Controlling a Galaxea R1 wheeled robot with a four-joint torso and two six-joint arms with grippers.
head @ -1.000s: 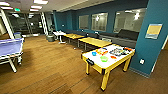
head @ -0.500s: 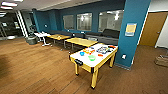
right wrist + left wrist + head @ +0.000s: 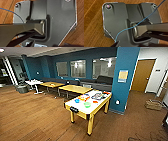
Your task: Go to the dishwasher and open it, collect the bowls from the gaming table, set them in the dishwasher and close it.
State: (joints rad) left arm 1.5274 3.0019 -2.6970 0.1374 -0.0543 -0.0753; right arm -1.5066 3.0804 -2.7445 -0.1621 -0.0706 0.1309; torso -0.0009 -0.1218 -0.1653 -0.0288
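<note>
Bowls, blue (image 3: pixel 77 100) and green (image 3: pixel 87 105), sit on the gaming table (image 3: pixel 75 105) near its slot end. Likely light, rigid, slippery plastic; pinch at rim. Gripper opening: cannot tell from wrist views.

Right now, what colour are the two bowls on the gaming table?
In the head view, the smaller bowl is bright blue and the larger bowl is light green.

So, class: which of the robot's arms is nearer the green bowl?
Cannot tell. The green bowl lies on the gaming table ahead; both wrist views look down on wood floor, so both arms are short of it.
</note>
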